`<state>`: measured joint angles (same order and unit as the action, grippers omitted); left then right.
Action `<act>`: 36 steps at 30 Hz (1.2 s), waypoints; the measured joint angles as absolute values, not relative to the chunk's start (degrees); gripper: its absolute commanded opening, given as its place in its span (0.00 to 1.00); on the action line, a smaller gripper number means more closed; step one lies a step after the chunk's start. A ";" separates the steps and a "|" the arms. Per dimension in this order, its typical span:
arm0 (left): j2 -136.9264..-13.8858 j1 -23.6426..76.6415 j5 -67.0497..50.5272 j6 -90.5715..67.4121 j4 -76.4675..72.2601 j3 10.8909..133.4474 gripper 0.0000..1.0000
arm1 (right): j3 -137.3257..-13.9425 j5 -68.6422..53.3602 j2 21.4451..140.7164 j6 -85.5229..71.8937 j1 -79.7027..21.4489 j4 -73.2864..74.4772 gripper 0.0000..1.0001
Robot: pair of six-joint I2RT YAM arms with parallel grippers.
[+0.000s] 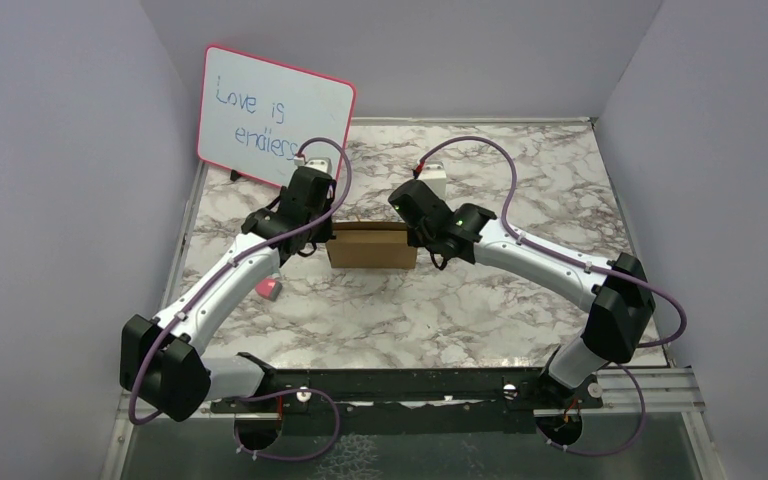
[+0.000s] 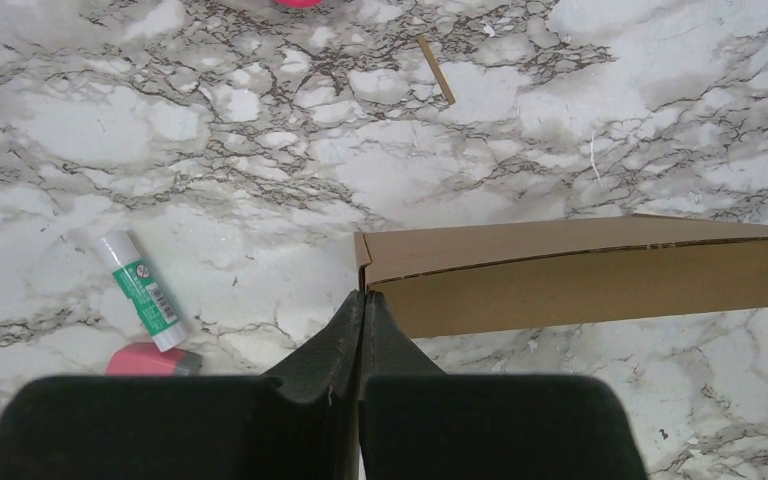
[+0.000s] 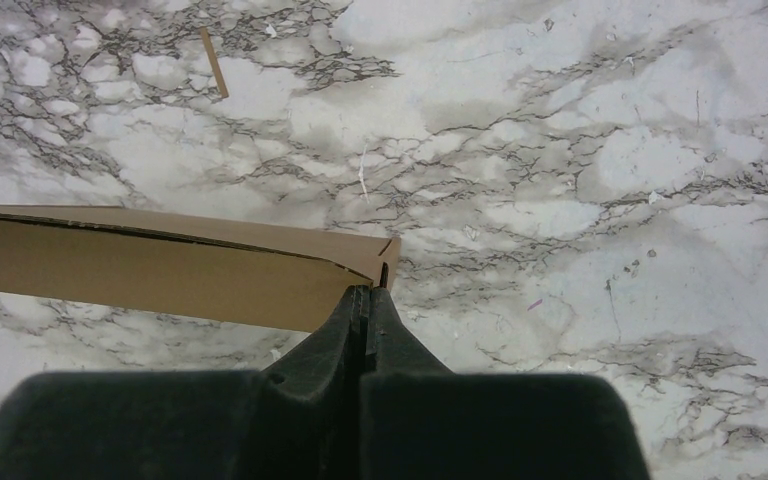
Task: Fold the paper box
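Our left gripper [image 2: 361, 300] and right gripper [image 3: 368, 294], both closed, seemingly touch the paper box [image 1: 371, 247] ends; uneven pushing could buckle it.

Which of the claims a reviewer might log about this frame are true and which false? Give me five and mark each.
1. The left gripper and the right gripper are both shut. True.
2. The paper box is still a flat, unfolded sheet. False: it already has the shape of a shallow rectangular box.
3. The glue stick stands upright. False: it lies on its side on the table.
4. One gripper sits at each end of the paper box, left at its left end, right at its right end. True.
5. The whiteboard lies on top of the paper box. False: it stands at the back left, apart from the box.
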<state>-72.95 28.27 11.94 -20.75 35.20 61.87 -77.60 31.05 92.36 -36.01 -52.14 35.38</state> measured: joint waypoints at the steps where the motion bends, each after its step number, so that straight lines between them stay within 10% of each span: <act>1: -72.77 28.27 11.97 -20.84 34.92 61.60 0.00 | -77.60 31.05 92.36 -36.01 -52.14 35.33 0.01; 36: -66.41 29.34 13.76 -23.49 24.38 51.09 0.00 | -71.00 31.24 88.62 -35.92 -52.38 28.03 0.01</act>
